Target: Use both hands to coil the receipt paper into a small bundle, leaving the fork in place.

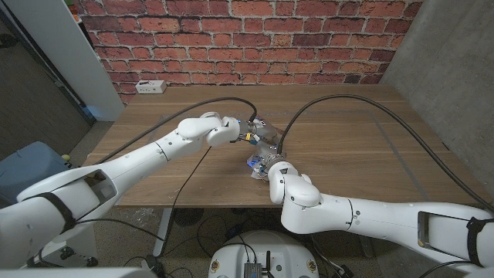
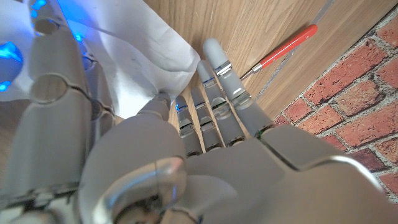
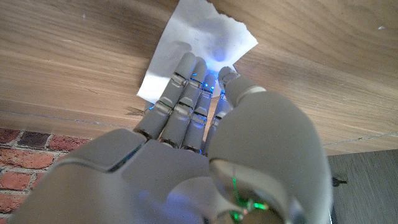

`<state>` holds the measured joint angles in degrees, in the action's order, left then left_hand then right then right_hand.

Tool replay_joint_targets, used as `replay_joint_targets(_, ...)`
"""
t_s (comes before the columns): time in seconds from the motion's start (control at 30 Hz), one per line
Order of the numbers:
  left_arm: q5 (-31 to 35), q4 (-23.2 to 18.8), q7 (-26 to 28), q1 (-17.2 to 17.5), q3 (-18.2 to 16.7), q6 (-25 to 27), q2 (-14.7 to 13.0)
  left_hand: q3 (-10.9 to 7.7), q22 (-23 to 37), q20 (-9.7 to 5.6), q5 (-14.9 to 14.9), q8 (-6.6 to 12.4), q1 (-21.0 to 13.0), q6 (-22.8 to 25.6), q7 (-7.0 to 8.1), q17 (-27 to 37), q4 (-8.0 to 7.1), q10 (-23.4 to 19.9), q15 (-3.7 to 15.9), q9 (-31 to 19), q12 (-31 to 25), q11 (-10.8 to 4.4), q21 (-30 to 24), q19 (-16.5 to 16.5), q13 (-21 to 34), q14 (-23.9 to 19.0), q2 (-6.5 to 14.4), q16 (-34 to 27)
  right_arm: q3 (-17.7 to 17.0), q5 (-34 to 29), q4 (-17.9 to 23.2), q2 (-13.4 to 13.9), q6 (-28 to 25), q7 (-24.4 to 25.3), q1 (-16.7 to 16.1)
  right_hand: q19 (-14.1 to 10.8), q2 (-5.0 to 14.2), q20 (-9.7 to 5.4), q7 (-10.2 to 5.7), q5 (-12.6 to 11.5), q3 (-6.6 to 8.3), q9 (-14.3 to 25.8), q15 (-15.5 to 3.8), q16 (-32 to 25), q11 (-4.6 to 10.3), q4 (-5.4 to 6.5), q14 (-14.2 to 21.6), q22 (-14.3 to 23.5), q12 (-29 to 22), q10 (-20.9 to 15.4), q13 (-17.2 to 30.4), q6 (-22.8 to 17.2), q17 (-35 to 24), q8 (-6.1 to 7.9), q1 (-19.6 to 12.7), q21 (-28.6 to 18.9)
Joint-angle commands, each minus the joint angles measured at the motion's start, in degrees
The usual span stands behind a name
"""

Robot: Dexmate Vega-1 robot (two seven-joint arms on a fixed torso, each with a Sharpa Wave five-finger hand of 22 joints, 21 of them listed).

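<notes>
Wooden planking of the table (image 1: 347,147) carries the work, with a red brick wall (image 1: 247,38) behind it. Nearest the robot, the right hand (image 1: 272,171) comes in from the table's front edge; in the right wrist view its fingers (image 3: 180,99) lie extended and close together on top of the receipt paper (image 3: 199,43), pressing it to the wood, and the frames do not show whether the thumb is under the sheet. Just beyond, the left hand (image 1: 245,131) meets it near the table's middle; in the left wrist view the left hand's fingers (image 2: 214,93) are straight and side by side against a raised white fold of the paper (image 2: 143,50), and a closed grip cannot be confirmed. To coil well, judge that one hand should anchor the free end while the other turns the sheet over itself in short, even turns, keeping the edges aligned so the bundle stays tight and does not telescope. The red-handled utensil (image 2: 280,50), probably the fork, lies near the left fingertips and apart from the paper; keep all finger travel on the paper side of it. No print is legible on the paper. Farthest back, a small white box sits at the rear left edge; no label can be read.
</notes>
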<state>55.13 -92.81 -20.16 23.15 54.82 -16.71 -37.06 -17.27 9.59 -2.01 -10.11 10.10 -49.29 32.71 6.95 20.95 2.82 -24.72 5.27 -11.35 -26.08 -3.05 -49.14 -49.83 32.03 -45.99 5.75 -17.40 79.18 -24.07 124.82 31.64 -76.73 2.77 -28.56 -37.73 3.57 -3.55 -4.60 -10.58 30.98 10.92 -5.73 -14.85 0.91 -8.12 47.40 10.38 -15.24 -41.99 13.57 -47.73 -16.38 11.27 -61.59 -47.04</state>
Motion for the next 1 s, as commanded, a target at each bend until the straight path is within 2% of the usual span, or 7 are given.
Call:
replay_joint_targets(0.03, -4.19, -3.72, -2.46, 0.82, -2.49, -0.49, -1.64, -0.3, 0.16, 1.01, -0.13, 0.46, 1.29, 0.09, 0.12, -0.32, -0.18, -0.15, 2.49, -0.14, -0.41, 0.2, 0.52, 0.02, -0.12, 0.51, -0.43, 0.67, 2.1, 6.0, 0.51, 0.33, -1.4, 4.9, 2.89, 0.36, 0.01, -4.38, 0.17, 0.09, -0.26, 0.02, -6.11, -0.41, 0.04, 0.1, 0.62, 0.13, 0.07, -0.55, -0.08, -0.47, -0.35, 0.25, 0.34, -0.43)
replay_joint_targets(0.27, -4.62, -5.61, 0.22, 2.49, -4.49, -0.43, -2.65, 0.34, 0.18, 1.82, -0.01, 0.62, 3.03, 0.13, 0.8, -0.97, -0.41, 0.35, 2.18, -0.02, 0.07, -0.08, 1.18, -0.06, -0.82, 1.32, -1.7, 1.83, 2.75, 9.24, 0.34, 0.35, -1.33, 6.94, 4.13, 0.45, 0.04, -4.45, 0.18, 0.13, -0.42, 0.01, -6.16, -0.54, 0.02, -0.02, 0.55, 0.11, 0.25, -0.61, -0.15, -0.52, -0.43, 0.23, 0.4, -0.51)
replay_joint_targets(0.4, -4.69, -6.29, -1.04, 2.57, -4.72, -0.52, -2.91, 1.6, 0.19, 1.68, -0.14, 0.7, 4.48, -0.18, 1.43, -1.7, -0.12, -0.23, 2.4, 0.12, 0.17, -0.57, 1.61, -0.71, -1.47, 1.19, -4.5, 2.54, 2.93, 10.75, 0.27, 0.32, -1.53, 8.24, 4.55, 0.55, 0.1, -4.51, 0.22, 0.16, -0.52, 0.0, -6.22, -0.63, -0.01, -0.11, 0.47, 0.11, 0.37, -0.59, -0.19, -0.52, -0.52, 0.2, 0.4, -0.54)
replay_joint_targets(0.57, -5.44, -5.88, -6.12, 1.0, -3.67, -1.89, -2.47, 1.41, 0.25, 1.67, -1.03, 0.78, 1.36, -0.47, 1.02, -2.82, 2.86, -0.99, 2.2, 0.22, 0.3, -0.5, 2.64, -0.32, -2.34, 2.12, -7.34, 3.88, 3.27, 12.35, 0.44, 0.43, -1.76, 9.67, 5.16, 0.78, 0.18, -4.54, 0.19, 0.17, -0.63, -0.01, -6.21, -0.72, 0.23, -0.2, 0.38, 0.1, 0.58, -0.5, -0.24, -0.47, -0.58, 0.14, 0.43, -0.55)
replay_joint_targets(0.7, -4.17, -4.78, -4.04, 1.4, -3.41, -2.32, -2.01, 0.94, 0.31, 1.47, -1.44, 0.7, -0.01, -0.98, 0.92, -2.92, 3.65, -0.33, 2.42, 0.21, 0.74, -0.63, 3.13, -0.06, -2.65, 2.92, -7.1, 4.31, 3.44, 13.75, 0.41, 0.45, -1.66, 10.45, 5.69, 0.9, 0.19, -4.51, 0.19, 0.19, -0.74, -0.01, -6.13, -0.8, 0.0, -0.23, 0.38, 0.09, 0.68, -0.59, -0.28, -0.44, -0.61, 0.1, 0.52, -0.58)
replay_joint_targets(0.83, -5.14, -2.37, -2.09, 1.33, -3.29, -3.62, -1.21, 1.26, 0.36, 1.41, -1.58, 0.11, 0.33, -3.32, 2.71, -2.75, 3.59, 1.47, 2.19, 0.22, 1.38, -0.58, 3.53, -0.14, -2.58, 3.74, -7.35, 4.58, 3.82, 14.91, 0.29, 0.24, -2.15, 11.19, 6.32, 1.04, 0.17, -4.46, 0.2, 0.21, -0.88, -0.01, -6.05, -0.81, -0.04, -0.13, 0.34, 0.09, 0.79, -0.68, -0.32, -0.51, -0.56, 0.11, 0.85, -0.62)
replay_joint_targets(1.0, -4.95, -0.73, -2.31, 0.69, -2.29, -4.49, -0.46, 0.76, 0.39, 1.13, -1.93, 0.57, -0.74, -3.04, 2.4, -2.59, 4.0, 0.85, 2.13, 0.23, 1.25, -0.31, 3.52, -1.22, -2.78, 3.37, -6.52, 4.33, 4.04, 16.19, 0.31, 0.12, -2.6, 12.35, 6.69, 1.2, 0.24, -4.24, 0.47, 0.23, -1.03, -0.02, -6.12, -1.05, 0.14, -0.08, 0.67, 0.08, 0.85, -0.96, -0.36, -0.7, -0.59, 0.15, 1.1, -0.66)
